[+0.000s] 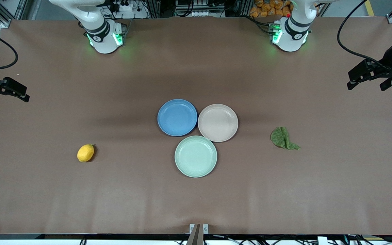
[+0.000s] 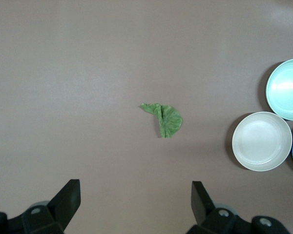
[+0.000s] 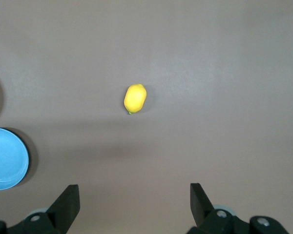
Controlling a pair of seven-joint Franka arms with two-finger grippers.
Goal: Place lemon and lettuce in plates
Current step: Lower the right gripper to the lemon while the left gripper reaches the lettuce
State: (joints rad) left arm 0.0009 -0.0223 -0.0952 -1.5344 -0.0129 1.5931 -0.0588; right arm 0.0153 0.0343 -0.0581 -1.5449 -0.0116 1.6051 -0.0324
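Note:
The lemon (image 1: 85, 152) lies on the brown table toward the right arm's end; it also shows in the right wrist view (image 3: 135, 98). The lettuce (image 1: 282, 138) lies toward the left arm's end, crumpled, and shows in the left wrist view (image 2: 165, 119). The blue plate (image 1: 177, 117) and the beige-pink plate (image 1: 217, 122) sit side by side at the middle, both empty. My left gripper (image 1: 366, 85) (image 2: 136, 195) is open and empty, high over its end of the table. My right gripper (image 1: 10, 98) (image 3: 134, 195) is open and empty, high over its end.
A mint-green plate (image 1: 195, 156) sits empty, touching the other two and nearer to the front camera. The arm bases (image 1: 104, 37) (image 1: 289, 35) stand along the table's back edge. The brown table cover (image 1: 196, 204) is slightly wrinkled.

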